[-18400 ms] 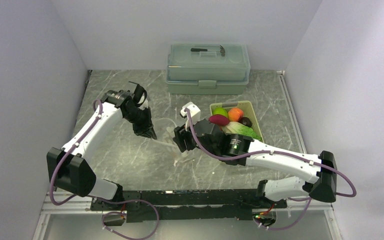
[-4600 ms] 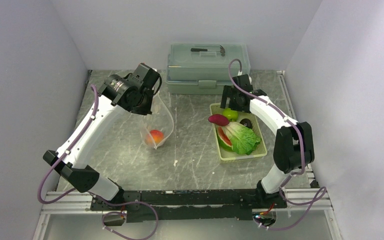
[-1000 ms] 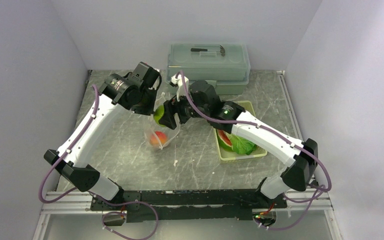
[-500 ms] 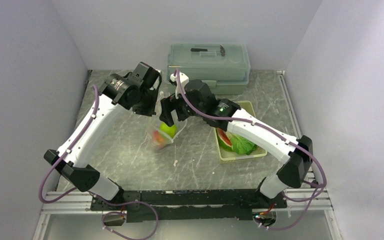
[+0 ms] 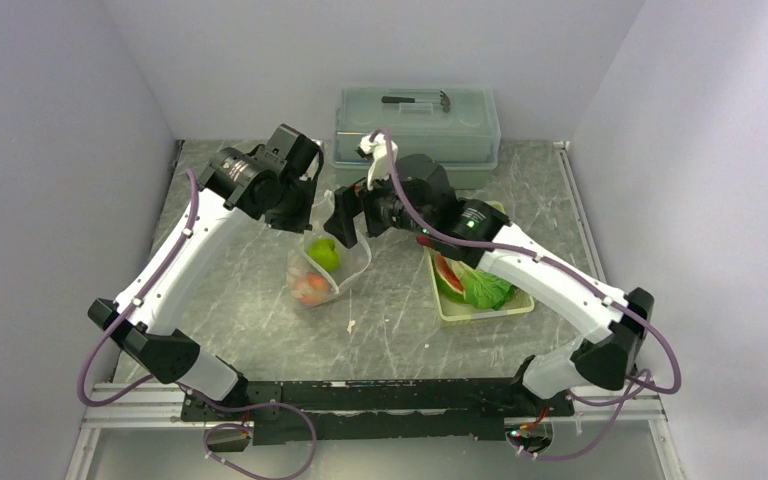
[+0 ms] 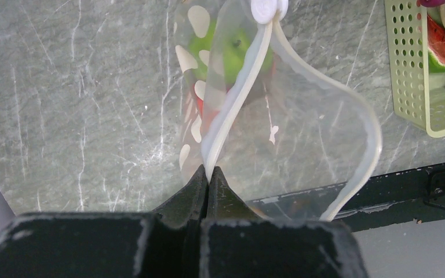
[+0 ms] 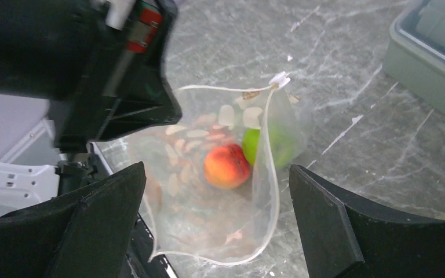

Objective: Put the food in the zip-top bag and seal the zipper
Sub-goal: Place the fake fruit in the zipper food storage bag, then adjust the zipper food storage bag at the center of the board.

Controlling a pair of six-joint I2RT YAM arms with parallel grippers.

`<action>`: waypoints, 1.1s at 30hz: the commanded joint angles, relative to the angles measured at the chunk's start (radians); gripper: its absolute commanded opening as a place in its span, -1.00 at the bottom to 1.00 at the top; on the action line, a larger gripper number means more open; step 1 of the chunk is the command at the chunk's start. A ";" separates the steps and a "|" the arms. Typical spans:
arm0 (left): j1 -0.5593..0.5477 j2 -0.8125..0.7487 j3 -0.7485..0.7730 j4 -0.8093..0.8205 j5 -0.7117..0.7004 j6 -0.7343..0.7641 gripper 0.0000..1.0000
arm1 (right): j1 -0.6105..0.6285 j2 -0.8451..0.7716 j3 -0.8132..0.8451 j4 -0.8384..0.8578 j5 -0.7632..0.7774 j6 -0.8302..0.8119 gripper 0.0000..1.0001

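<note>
My left gripper point(image 5: 305, 212) is shut on the mouth edge of the zip-top bag point(image 5: 325, 260) and holds it hanging open above the table; the wrist view shows the jaws pinching the zipper strip point(image 6: 232, 110). The green fruit point(image 5: 322, 254) and the orange-red round fruit point(image 5: 311, 285) lie inside the bag; both show in the right wrist view, green point(image 7: 266, 145) and orange-red point(image 7: 226, 165). My right gripper point(image 5: 345, 225) is open and empty just above the bag's mouth point(image 7: 208, 191). The lettuce point(image 5: 485, 285) and watermelon slice point(image 5: 446, 274) lie in the tray; the purple root is partly hidden and the dark piece is hidden.
The pale yellow-green perforated tray point(image 5: 480, 308) sits right of the bag. The lidded grey-green box point(image 5: 416, 135) stands at the back against the wall. White walls close in the left, right and back sides.
The green fruit has left my right gripper and dropped into the bag beside the orange-red fruit. My right gripper has opened and drawn back up and right. The left arm has risen, then held still.
</note>
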 commanded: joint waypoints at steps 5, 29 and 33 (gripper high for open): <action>0.010 0.002 0.018 0.000 -0.003 -0.006 -1.00 | 0.005 -0.122 -0.029 0.023 0.029 0.004 0.89; 0.024 0.020 0.056 0.006 0.043 -0.031 -1.00 | 0.004 0.014 0.001 -0.089 0.140 0.020 0.62; 0.024 0.017 0.054 0.006 0.047 -0.030 -1.00 | 0.002 0.092 0.068 -0.107 0.131 0.009 0.56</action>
